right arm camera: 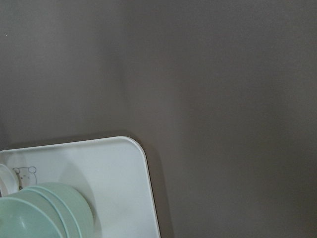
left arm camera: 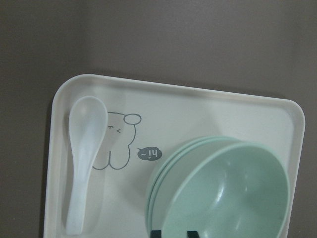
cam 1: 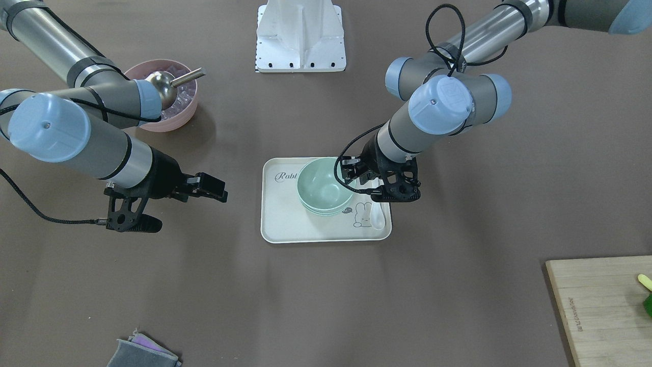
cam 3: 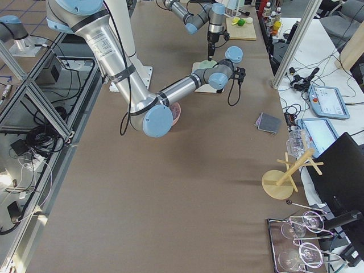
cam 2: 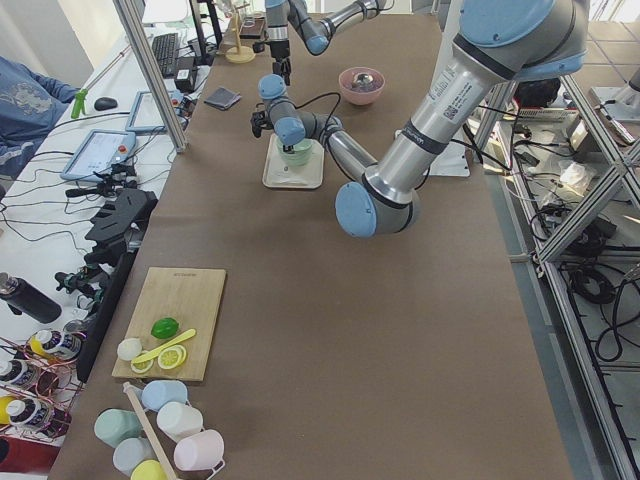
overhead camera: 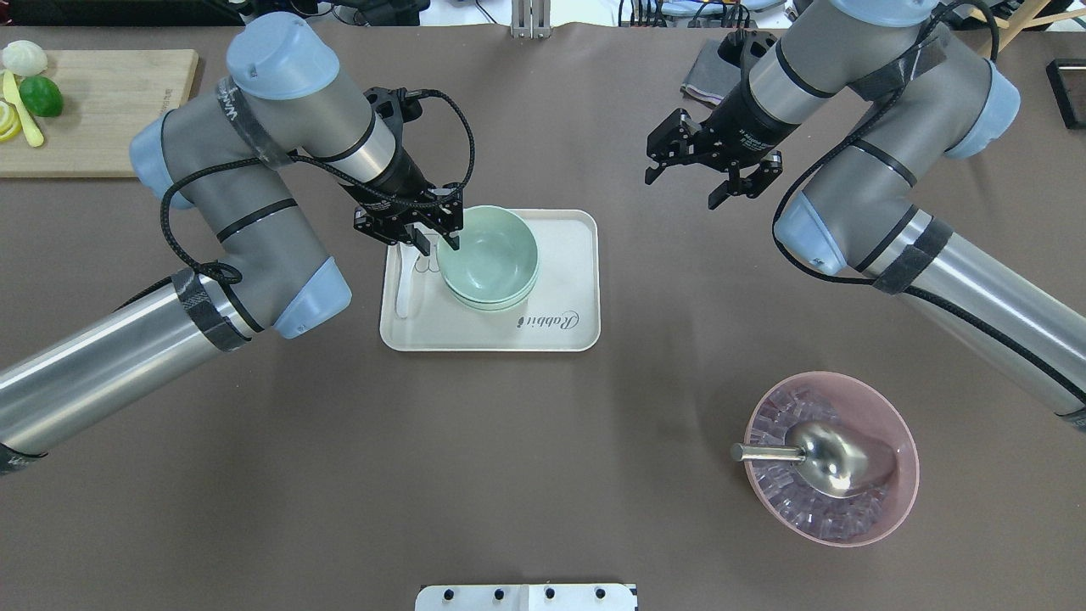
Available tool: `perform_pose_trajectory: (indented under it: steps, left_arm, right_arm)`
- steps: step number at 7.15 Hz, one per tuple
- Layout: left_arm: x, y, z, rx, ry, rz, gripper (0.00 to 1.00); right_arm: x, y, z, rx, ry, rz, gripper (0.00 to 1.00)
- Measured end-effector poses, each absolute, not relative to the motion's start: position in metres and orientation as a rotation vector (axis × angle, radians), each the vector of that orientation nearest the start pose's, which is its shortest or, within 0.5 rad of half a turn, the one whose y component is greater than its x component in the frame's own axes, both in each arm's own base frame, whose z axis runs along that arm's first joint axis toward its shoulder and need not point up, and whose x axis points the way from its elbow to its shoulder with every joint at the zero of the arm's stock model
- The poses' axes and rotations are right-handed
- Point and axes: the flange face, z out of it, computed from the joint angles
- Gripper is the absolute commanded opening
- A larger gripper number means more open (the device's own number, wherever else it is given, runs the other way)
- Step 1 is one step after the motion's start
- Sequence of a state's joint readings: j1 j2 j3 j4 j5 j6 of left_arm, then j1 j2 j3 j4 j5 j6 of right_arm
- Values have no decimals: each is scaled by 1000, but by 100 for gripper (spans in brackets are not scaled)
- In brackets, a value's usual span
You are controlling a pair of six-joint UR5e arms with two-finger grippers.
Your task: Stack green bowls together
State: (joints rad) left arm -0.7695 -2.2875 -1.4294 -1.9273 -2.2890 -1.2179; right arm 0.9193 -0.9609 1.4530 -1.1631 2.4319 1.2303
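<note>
The pale mint-green round plastic bowls (overhead camera: 496,246) we judge light, stiff, slick; left gripper (overhead camera: 438,244) straddles the top rim, the soundest hold, clamping unclear; right gripper (overhead camera: 683,188) spread, empty.

Left gripper (overhead camera: 439,243), ten o'clock overhead, points down, jaws narrowly parted; right gripper (overhead camera: 683,188), two o'clock, jaws spread wide.
</note>
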Motion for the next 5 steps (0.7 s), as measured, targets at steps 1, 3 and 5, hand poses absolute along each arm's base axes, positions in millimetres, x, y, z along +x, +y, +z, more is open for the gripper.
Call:
perform_pose_trajectory:
  steps: [1,3,5]
  left_arm:
    - [464,-566,236,-80,1113,-50,98]
    - [396,-597,244,-98,1155,-88,98]
    - [299,-602,297,-32,1159,-99,98]
  right_arm:
    - [-378,-595,288,-145,-1144,125,100]
    - [-359,-604,295,-126,-1144,129,100]
    - [-311,-618,341,-81,-1121,104,100]
